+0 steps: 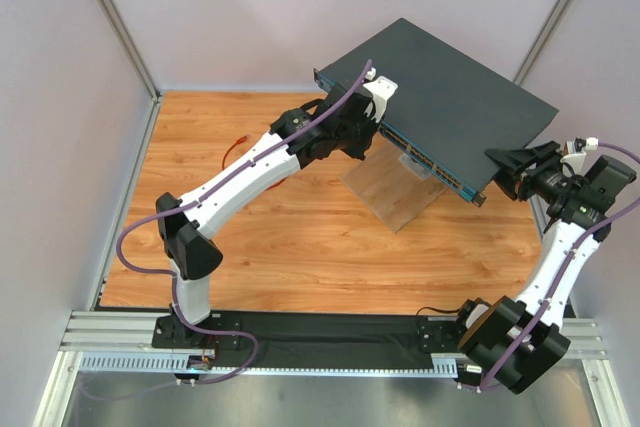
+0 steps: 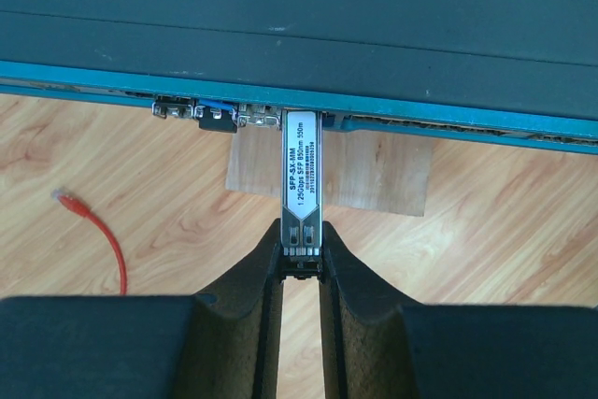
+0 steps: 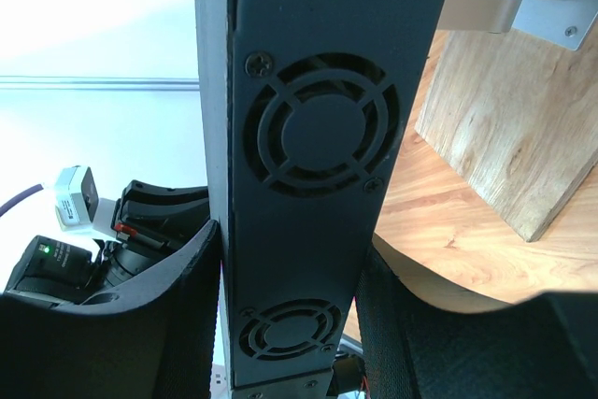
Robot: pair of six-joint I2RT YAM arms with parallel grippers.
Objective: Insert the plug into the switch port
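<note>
While left gripper (image 2: pixel 301 251) is pinching grey module (image 2: pixel 299 170), tip seemingly entering switch port (image 1: pixel 400 144), plug (image 2: pixel 64 197) is lying loose on table (image 2: pixel 177 240), well apart. Right gripper (image 3: pixel 290 320) is clamping switch box (image 3: pixel 313 137).

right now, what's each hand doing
Left hand: closed on the silver SFP module, whose far end is at the switch front.
Right hand: closed around the switch's fan end.
</note>
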